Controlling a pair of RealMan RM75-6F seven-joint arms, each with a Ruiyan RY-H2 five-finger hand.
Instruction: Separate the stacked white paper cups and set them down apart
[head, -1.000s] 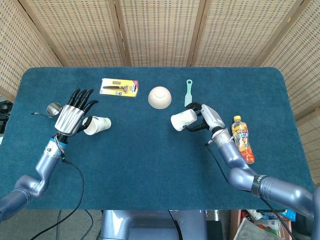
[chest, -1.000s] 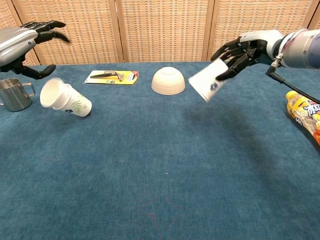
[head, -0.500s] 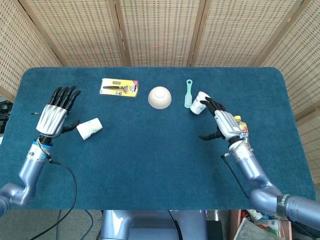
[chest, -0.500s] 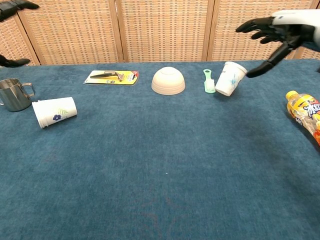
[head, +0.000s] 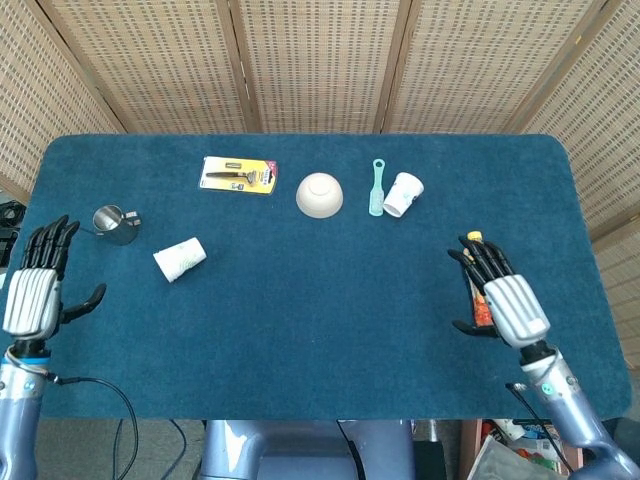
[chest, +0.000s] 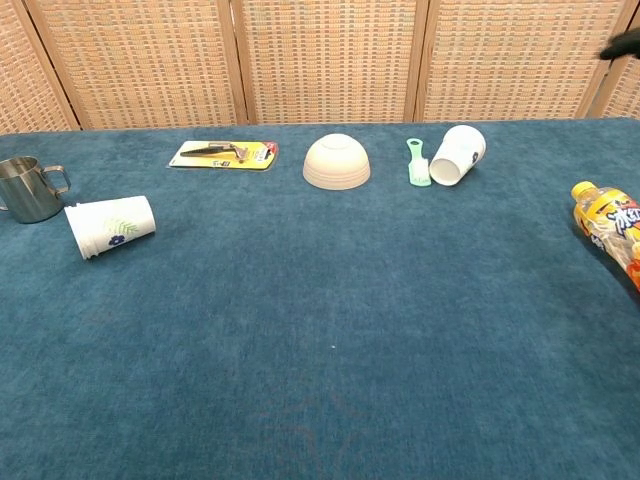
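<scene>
— On the blue table (head: 300, 300), where are the cups?
— One cup (head: 180, 259) lies beside the metal pitcher (head: 116, 224); the other cup (head: 403, 193) lies near the green brush (head: 377, 186).
— And the hands?
— Left hand (head: 32, 290) and right hand (head: 502, 300) hover empty, fingers spread.

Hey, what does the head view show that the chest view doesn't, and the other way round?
Only the head view shows both hands whole: the left hand and the right hand, fingers spread, holding nothing, near the table's front corners.

Only the chest view shows the flower print on the left paper cup; of the hands it catches at most a dark tip at its top right edge.

Both show the two cups lying on their sides, the right paper cup beside the green brush, plus the bowl, metal pitcher and bottle.
</scene>
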